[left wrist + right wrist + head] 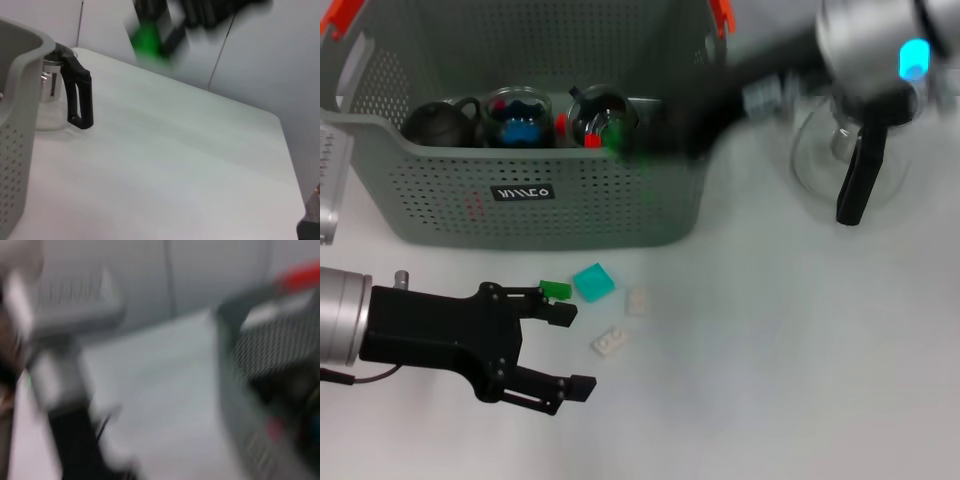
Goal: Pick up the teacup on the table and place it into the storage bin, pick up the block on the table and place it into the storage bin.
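We see the left gripper with fingers apart, green block below its upper fingertip, storage bin beyond with unreadable white-lettered label, right gripper blurred at its rim.

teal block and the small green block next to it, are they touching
Apart. The head view shows a strip of bare table between the teal block and the small green block, which lies on the table below the open left gripper's upper finger.

The head camera looks down on the table; both wrist cameras sit low, sharing the basket with it.
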Robot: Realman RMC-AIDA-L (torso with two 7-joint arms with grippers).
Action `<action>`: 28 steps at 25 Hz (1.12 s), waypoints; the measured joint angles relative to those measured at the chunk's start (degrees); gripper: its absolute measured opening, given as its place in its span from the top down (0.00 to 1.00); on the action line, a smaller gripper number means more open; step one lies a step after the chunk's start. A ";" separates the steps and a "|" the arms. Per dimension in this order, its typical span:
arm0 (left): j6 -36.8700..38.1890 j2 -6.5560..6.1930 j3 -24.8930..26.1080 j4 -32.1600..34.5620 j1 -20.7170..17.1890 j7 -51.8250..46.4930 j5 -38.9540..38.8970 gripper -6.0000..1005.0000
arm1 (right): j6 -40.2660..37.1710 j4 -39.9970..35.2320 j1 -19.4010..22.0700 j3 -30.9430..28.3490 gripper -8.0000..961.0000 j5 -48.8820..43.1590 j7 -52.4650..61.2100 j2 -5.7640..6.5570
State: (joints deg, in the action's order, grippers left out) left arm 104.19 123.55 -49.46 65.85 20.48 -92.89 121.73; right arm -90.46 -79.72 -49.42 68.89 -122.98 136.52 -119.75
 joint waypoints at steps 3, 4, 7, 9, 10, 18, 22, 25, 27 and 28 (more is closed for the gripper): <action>-0.61 0.02 -0.02 -1.03 0.44 0.06 0.00 0.09 | 5.39 2.51 -4.97 -4.16 0.80 -1.51 1.21 -0.39; -0.80 -0.01 -0.03 -1.49 0.69 0.07 0.00 0.09 | 8.45 4.46 -6.22 -4.01 0.79 -2.23 1.17 -0.40; -2.18 -0.05 -0.03 -2.42 1.18 0.06 -0.11 0.09 | 18.48 11.10 -9.15 -1.80 0.79 -4.71 0.77 -0.30; -2.88 0.06 -0.03 -2.42 1.29 0.02 -0.26 0.09 | 24.23 16.37 -10.98 -0.36 0.79 -6.51 0.41 -0.33; -3.01 0.09 -0.02 -2.42 1.40 0.00 -0.24 0.09 | 25.96 18.70 -11.73 0.00 0.79 -6.81 -0.11 -0.32; -2.71 -0.03 -0.45 -2.67 1.89 -0.33 0.00 0.09 | 30.82 25.34 -13.22 0.89 0.77 -7.10 -3.36 -0.32; -2.69 -0.06 -0.50 -2.74 1.91 -0.31 0.00 0.09 | 30.72 24.58 -12.91 0.90 0.69 -7.12 -3.42 -0.26; -2.62 -0.06 -0.56 -2.76 1.93 -0.22 0.00 0.09 | 29.53 20.55 -10.52 0.92 0.48 -5.00 -5.00 -0.38; -2.48 -0.06 -0.60 -2.76 1.89 -0.18 0.00 0.09 | 28.68 19.07 -9.41 0.94 0.39 -3.80 -5.79 -0.41; -2.38 -0.06 -0.63 -2.76 1.83 -0.14 0.00 0.09 | 27.48 17.42 -8.15 0.96 0.34 -1.74 -6.78 -0.40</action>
State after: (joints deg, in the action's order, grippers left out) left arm 101.81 123.48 -50.09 63.09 22.32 -93.02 121.72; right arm -62.98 -62.29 -57.58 69.85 -124.71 129.74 -120.15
